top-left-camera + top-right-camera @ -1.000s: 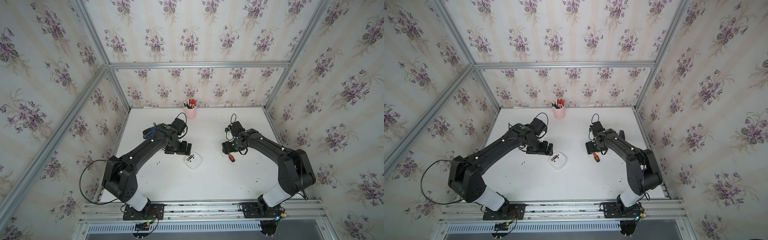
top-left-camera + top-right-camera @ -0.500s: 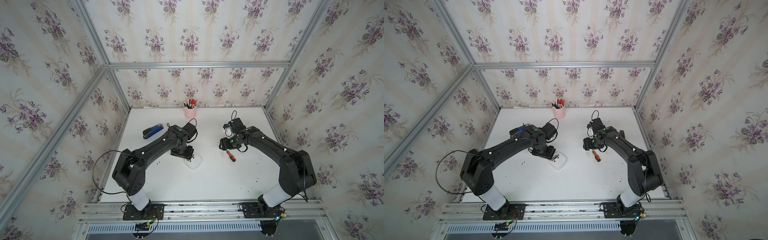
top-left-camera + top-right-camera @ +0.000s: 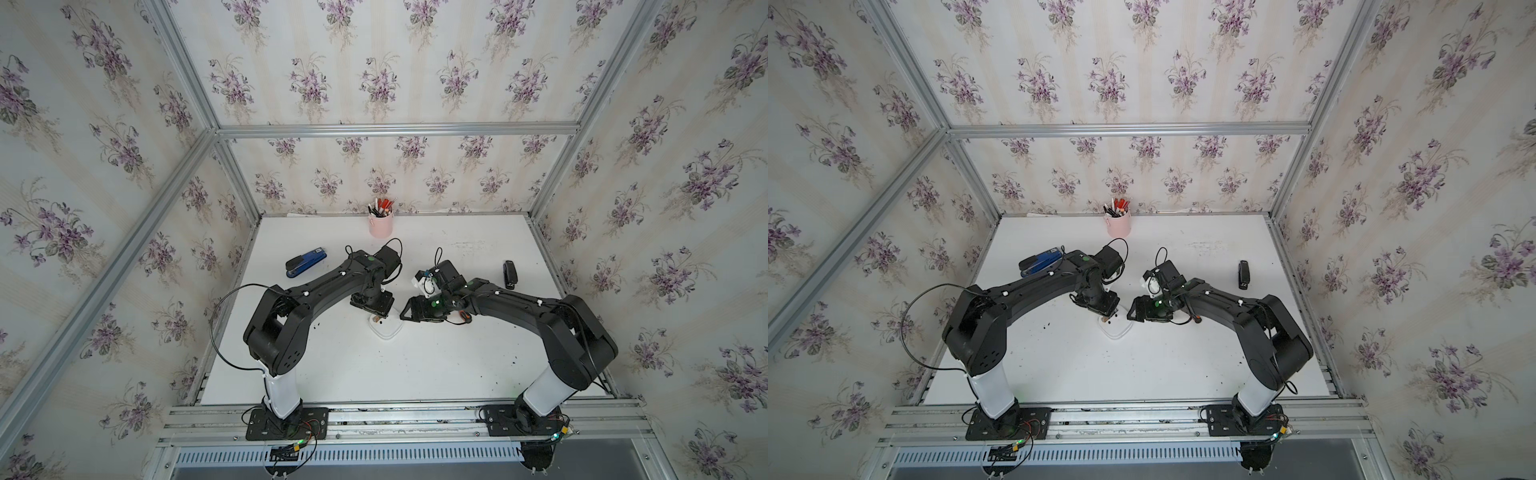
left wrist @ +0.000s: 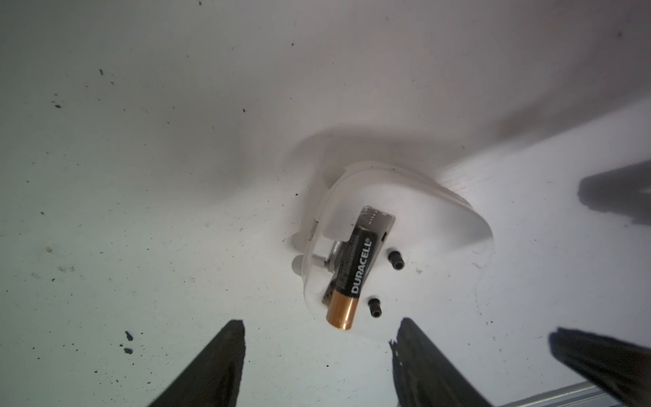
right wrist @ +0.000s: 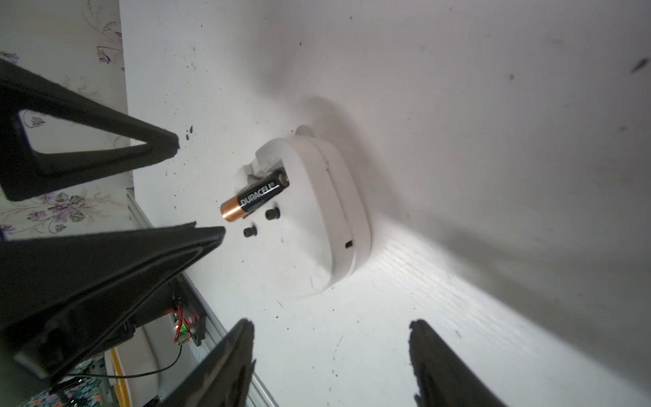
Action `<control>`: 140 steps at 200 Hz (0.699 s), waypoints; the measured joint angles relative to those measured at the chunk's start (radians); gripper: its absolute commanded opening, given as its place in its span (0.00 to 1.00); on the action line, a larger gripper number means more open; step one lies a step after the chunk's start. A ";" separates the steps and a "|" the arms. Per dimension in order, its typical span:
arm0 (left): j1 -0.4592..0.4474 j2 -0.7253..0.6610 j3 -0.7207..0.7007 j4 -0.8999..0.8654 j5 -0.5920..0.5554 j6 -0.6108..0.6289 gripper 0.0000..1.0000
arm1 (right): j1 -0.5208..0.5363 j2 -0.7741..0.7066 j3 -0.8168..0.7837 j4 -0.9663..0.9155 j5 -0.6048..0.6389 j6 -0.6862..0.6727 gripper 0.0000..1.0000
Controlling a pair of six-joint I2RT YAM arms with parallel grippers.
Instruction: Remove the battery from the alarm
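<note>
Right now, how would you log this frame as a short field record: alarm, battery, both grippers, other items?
alarm: lying on the table, back up
battery: partly out of its compartment, copper end sticking out
left gripper: open, empty, fingertips near the copper end
right gripper: open, empty, short of the alarm
other items: pink pen cup, blue stapler, orange-handled screwdriver

alarm point(image 3: 388, 331) mid-table point(image 3: 415, 365), battery point(image 4: 352, 275) tilted out of its back slot; pen cup point(image 3: 380, 226) far behind, stapler point(image 3: 305, 262) back-left.
</note>
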 measured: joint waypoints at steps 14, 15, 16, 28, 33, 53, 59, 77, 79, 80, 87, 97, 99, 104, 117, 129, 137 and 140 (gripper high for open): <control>0.000 0.003 -0.013 0.013 0.002 0.005 0.69 | 0.001 0.008 -0.019 0.031 -0.008 0.004 0.75; 0.000 0.003 -0.014 0.014 0.003 0.005 0.69 | 0.002 0.008 -0.020 0.033 -0.008 0.006 0.75; 0.000 0.003 -0.016 0.016 0.003 0.006 0.69 | 0.002 0.008 -0.021 0.034 -0.008 0.007 0.75; 0.000 0.002 -0.027 0.023 0.014 0.008 0.66 | 0.010 0.010 -0.027 0.051 -0.008 0.018 0.75; 0.000 0.002 -0.032 0.026 0.019 0.010 0.65 | 0.012 0.010 -0.029 0.060 -0.008 0.017 0.75; 0.001 0.006 -0.043 0.039 0.021 0.015 0.61 | 0.019 0.020 -0.031 0.082 -0.010 0.021 0.75; 0.002 0.006 -0.046 0.042 0.024 0.015 0.60 | 0.019 0.025 -0.030 0.087 -0.009 0.021 0.75; 0.002 0.006 -0.050 0.044 0.027 0.016 0.56 | 0.024 0.037 -0.027 0.091 -0.007 0.021 0.74; 0.002 0.006 -0.050 0.045 0.027 0.016 0.53 | 0.026 0.038 -0.027 0.092 -0.007 0.021 0.74; 0.002 0.006 -0.050 0.045 0.027 0.016 0.52 | 0.026 0.038 -0.027 0.092 -0.007 0.021 0.74; 0.002 0.007 -0.050 0.047 0.027 0.016 0.51 | 0.030 0.038 -0.027 0.093 -0.007 0.022 0.74; 0.002 0.007 -0.052 0.051 0.027 0.016 0.49 | 0.034 0.038 -0.028 0.095 -0.007 0.022 0.74; 0.002 0.007 -0.053 0.052 0.027 0.016 0.49 | 0.035 0.038 -0.029 0.095 -0.007 0.022 0.74; 0.002 0.007 -0.055 0.054 0.027 0.016 0.48 | 0.036 0.038 -0.029 0.095 -0.006 0.022 0.73; 0.002 0.007 -0.058 0.056 0.027 0.016 0.48 | 0.036 0.037 -0.034 0.095 -0.003 0.022 0.73; 0.002 0.007 -0.059 0.057 0.027 0.016 0.47 | 0.035 0.034 -0.038 0.094 0.000 0.022 0.73; 0.002 0.007 -0.059 0.058 0.027 0.016 0.47 | 0.035 0.033 -0.040 0.094 0.001 0.021 0.73; 0.002 0.007 -0.059 0.058 0.028 0.016 0.47 | 0.035 0.033 -0.040 0.094 0.002 0.021 0.73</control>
